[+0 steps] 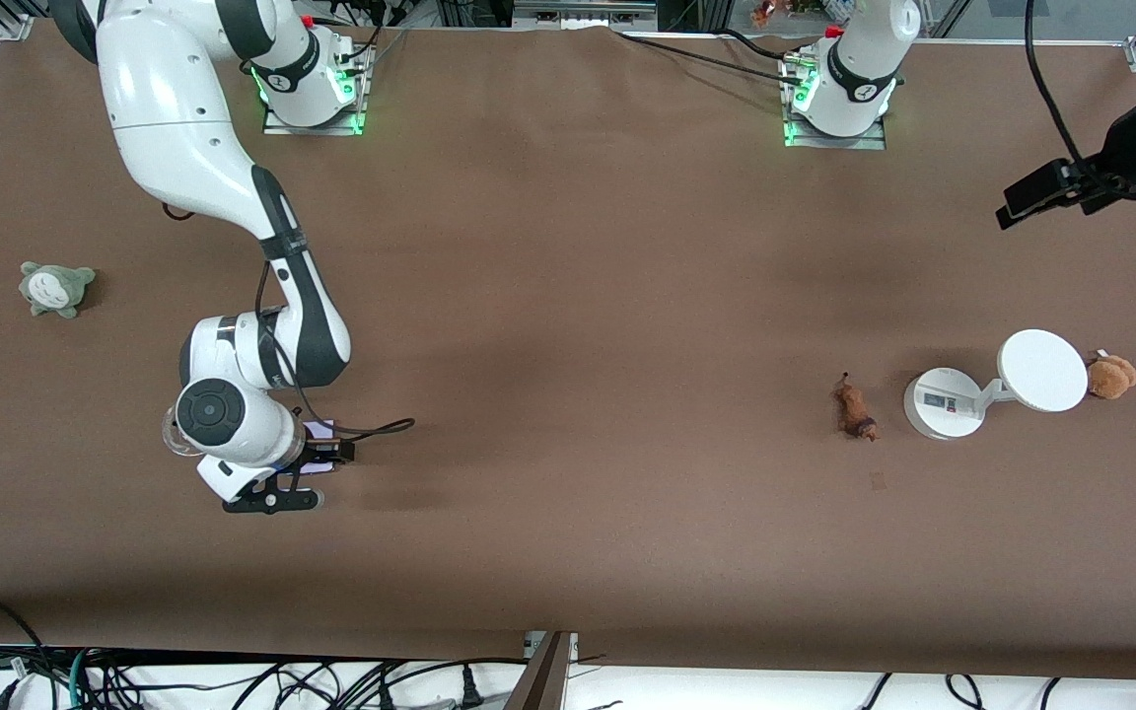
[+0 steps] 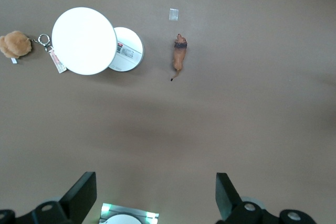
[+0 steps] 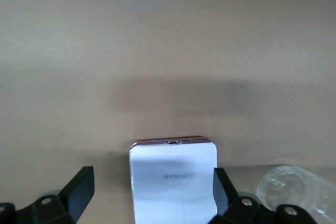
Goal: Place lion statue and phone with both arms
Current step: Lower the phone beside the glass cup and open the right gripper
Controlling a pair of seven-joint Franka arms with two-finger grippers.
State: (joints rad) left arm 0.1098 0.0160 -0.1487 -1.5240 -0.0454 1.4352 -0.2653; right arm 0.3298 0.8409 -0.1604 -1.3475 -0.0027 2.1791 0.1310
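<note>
Right gripper [image 1: 317, 463]: hanging low over the counter [image 1: 568, 532] toward the right arm's end; jaws standing wide, one finger [image 3: 79, 190] clear of the phone, the second finger close against its edge, so contact there not certain; gripping nothing firmly.

Phone [image 3: 173, 179]: lying between the right jaws, pale face up, short edge with its port leading away from the wrist; long axis running along the gripper's reach, across the gap's width; mostly hidden under the wrist in the front view.

Clear cup-like object [image 3: 291, 187]: sitting just beside the right jaws, outside the gap; nature hard to tell.

Left gripper [image 2: 155, 198]: waiting high over the counter at the left arm's end; jaws spread wide, holding nothing.

Lion statue [image 1: 855, 409]: lying on the counter well apart from the left jaws, just beside the white stand [image 1: 943, 402]; long axis running nearer-to-farther from the front camera, darker mane end nearer that camera, thin tail at the other end.

Other items: tan plush [image 1: 1111, 376] a little apart from the stand's disc side; grey-green plush [image 1: 55, 288] well apart from both jaws.

Risks, as judged: closing askew, pushing the phone instead of pinching it; clipping the clear object on lifting; left jaws descending across the statue's length and nudging it against the stand.
</note>
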